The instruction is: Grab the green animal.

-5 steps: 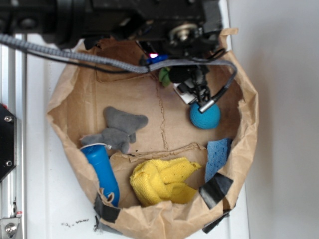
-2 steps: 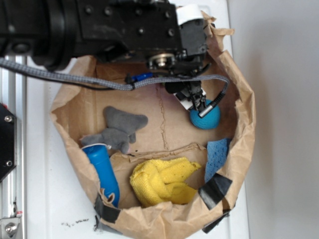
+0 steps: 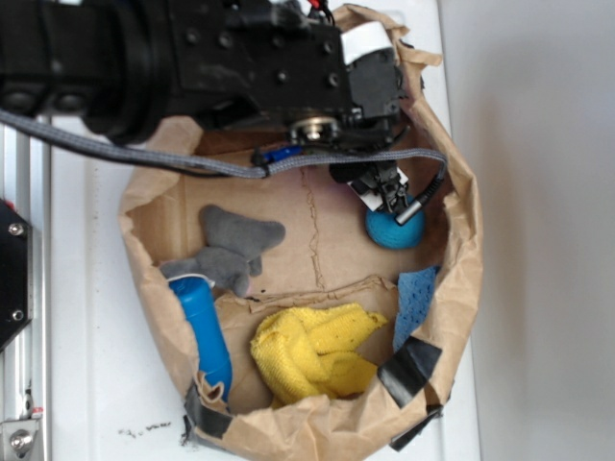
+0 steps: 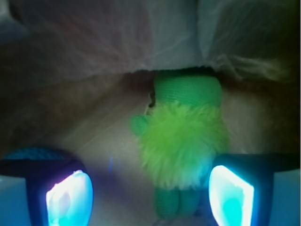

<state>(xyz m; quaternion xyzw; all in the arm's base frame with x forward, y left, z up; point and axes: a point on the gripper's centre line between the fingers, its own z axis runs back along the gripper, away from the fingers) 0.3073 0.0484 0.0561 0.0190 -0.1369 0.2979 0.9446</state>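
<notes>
The green animal (image 4: 181, 141) lies in the centre of the wrist view, against the paper bag (image 3: 452, 240) wall, nearer the right pad. The gripper (image 4: 149, 193) is spread apart around it, probably ready for closing.

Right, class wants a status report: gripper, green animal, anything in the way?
Gripper open, empty, low in the paper bag. Green animal dead ahead, closer to the right finger. Blue ball close beside the gripper.
</notes>
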